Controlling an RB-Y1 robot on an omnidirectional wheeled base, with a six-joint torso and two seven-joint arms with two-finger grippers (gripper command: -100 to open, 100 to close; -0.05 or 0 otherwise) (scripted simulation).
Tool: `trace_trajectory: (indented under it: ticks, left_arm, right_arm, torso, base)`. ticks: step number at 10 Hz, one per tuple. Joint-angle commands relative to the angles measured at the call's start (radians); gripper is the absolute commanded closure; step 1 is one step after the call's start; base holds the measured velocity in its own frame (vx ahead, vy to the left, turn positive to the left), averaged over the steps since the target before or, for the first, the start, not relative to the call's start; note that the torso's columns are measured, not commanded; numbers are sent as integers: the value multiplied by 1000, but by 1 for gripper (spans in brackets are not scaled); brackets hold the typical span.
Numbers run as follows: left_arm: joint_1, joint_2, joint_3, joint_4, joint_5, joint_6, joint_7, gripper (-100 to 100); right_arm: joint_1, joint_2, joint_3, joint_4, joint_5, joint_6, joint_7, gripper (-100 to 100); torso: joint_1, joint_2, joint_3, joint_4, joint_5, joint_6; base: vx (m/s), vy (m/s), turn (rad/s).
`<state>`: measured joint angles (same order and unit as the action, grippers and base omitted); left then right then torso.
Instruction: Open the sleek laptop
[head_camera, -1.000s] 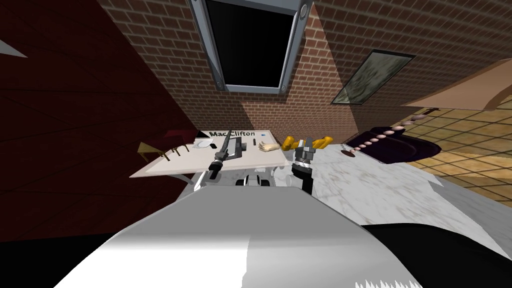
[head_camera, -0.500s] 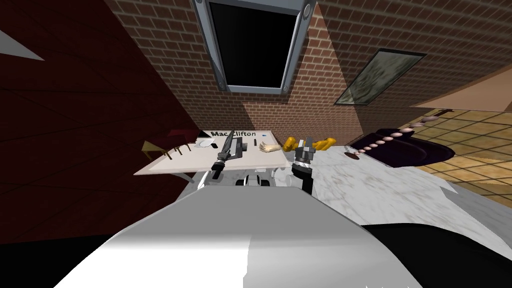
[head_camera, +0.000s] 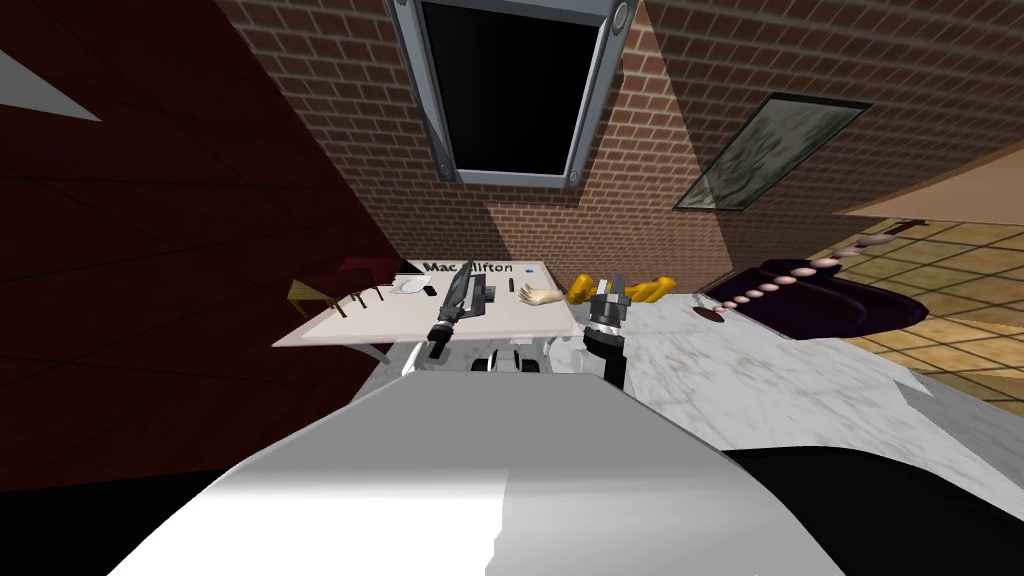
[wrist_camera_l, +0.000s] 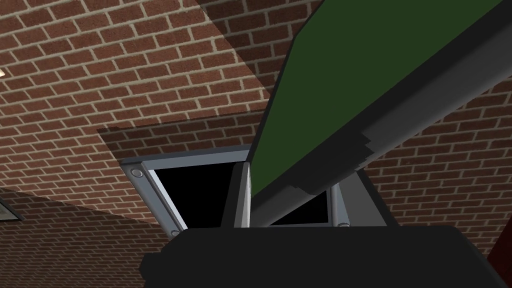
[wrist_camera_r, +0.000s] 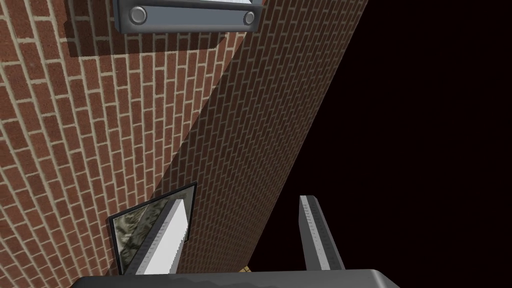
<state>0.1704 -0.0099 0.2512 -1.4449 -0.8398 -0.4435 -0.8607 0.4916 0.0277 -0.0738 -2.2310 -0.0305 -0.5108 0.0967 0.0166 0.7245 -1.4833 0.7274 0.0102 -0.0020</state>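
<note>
- Since a second ago the head camera has been swung slightly. The window (head_camera: 515, 90) and the framed picture (head_camera: 765, 150) are now pushed further out toward 1 o'clock.
- The laptop (head_camera: 481, 298) is seen near the middle of the table (head_camera: 380, 320), with its lid (wrist_camera_l: 350, 65) raised steeply.
- The lid's top edge is now laid over the "C" of the lettering (head_camera: 495, 267) at 12 o'clock of the laptop. That letter could be read a second ago.
- The left gripper (head_camera: 447, 312) is clamped on the lid. One finger (wrist_camera_l: 242, 195) is pressed to the lid's edge beside the dark green screen face, and the other is hidden behind the lid.
- The right gripper (head_camera: 608, 288) is held just off the table's edge at 3 o'clock of the laptop, its fingers spread apart.
- Yellow objects (head_camera: 650, 290) are partly covered by the right gripper and cannot be identified.
- A beige object (head_camera: 540, 295) at 3 o'clock of the laptop and a white object (head_camera: 407, 287) at 9 o'clock are too small to be named.
- The laptop's keyboard cannot be made out.
</note>
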Motion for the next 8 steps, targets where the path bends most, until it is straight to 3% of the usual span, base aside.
trace_trajectory:
  ticks: [1, 2, 3, 5, 6, 7, 8]
  left_arm:
    - [16, -4, -13, 34, 19, -38, -74, 100]
    - [32, -7, -27, 61, 37, -77, -100, 100]
    - [32, -7, -27, 68, 37, -77, -133, 100]
    - [32, -7, -27, 68, 37, -77, -148, 100]
    - [49, -11, -40, 98, 56, -115, -201, 100]
    - [49, -11, -40, 103, 56, -115, -222, 100]
    - [65, -15, -53, 137, 74, -153, -266, 100]
  right_arm:
    - [0, 0, 0, 0, 0, 0, 0, 0]
    - [0, 0, 0, 0, 0, 0, 0, 0]
    - [0, 0, 0, 0, 0, 0, 0, 0]
    - [0, 0, 0, 0, 0, 0, 0, 0]
    - [0, 0, 0, 0, 0, 0, 0, 0]
    - [0, 0, 0, 0, 0, 0, 0, 0]
    - [0, 0, 0, 0, 0, 0, 0, 0]
  torso:
    - [-3, -2, -1, -1, -1, 0]
    - [-4, -3, -1, 0, -3, 0]
    - [-3, -3, -1, -3, -1, -2]
    - [1, -3, -1, -1, -1, -1]
    - [1, -3, -1, -1, -1, -1]
    - [0, -6, -2, -1, 0, 1]
    - [0, -9, -3, -3, 0, 2]
  base:
    - [74, -6, 89]
    - [97, 6, 166]
    - [67, -8, 95]
    - [12, -10, -17]
    - [44, 6, 304]
    - [50, 15, -22]
    - [-4, -8, 22]
